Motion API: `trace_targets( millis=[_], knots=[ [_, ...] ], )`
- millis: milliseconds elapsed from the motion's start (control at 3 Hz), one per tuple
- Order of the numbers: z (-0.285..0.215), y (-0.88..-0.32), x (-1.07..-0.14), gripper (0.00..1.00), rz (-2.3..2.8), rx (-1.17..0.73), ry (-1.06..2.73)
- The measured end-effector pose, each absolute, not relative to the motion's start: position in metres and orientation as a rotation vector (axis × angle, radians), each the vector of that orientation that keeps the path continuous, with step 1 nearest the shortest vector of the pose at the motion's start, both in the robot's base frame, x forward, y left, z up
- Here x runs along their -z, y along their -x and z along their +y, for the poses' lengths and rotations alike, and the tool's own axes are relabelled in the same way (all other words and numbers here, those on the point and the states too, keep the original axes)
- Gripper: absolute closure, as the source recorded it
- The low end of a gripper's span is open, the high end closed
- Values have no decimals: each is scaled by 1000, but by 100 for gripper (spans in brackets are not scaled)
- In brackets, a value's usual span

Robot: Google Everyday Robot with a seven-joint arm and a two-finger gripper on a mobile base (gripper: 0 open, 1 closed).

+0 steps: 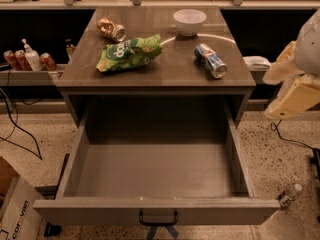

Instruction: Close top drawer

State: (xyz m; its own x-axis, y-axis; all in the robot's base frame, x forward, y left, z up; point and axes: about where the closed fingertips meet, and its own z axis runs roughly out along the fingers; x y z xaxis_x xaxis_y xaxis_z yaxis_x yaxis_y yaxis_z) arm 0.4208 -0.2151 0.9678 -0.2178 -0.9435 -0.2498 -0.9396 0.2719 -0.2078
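The top drawer (pixel 156 210) is pulled far out of the grey-brown cabinet toward me, and its deep box is empty. Its flat front panel runs along the bottom of the view, with a small dark loop handle (pixel 158 218) at its centre. Cream and white parts of my arm (pixel 295 91) stand at the right edge, beside the cabinet and apart from the drawer. My gripper is in view at that edge. The lower drawer fronts are hidden under the open drawer.
On the cabinet top (pixel 165 66) lie a green chip bag (pixel 129 52), a crushed can (pixel 111 29), a white bowl (pixel 189 21) and a blue can (pixel 210 60). A cardboard box (pixel 14 206) stands at the lower left. A bottle (pixel 288 195) lies on the floor at the right. Cables trail at the left.
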Motion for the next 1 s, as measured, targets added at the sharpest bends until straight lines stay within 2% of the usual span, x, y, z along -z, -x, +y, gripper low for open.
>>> trace_targets(
  millis=[667, 1000],
  knots=[
    [-202, -368, -934, 93, 2215, -207, 1706],
    [-185, -346, -891, 100, 2253, -224, 1703]
  ],
)
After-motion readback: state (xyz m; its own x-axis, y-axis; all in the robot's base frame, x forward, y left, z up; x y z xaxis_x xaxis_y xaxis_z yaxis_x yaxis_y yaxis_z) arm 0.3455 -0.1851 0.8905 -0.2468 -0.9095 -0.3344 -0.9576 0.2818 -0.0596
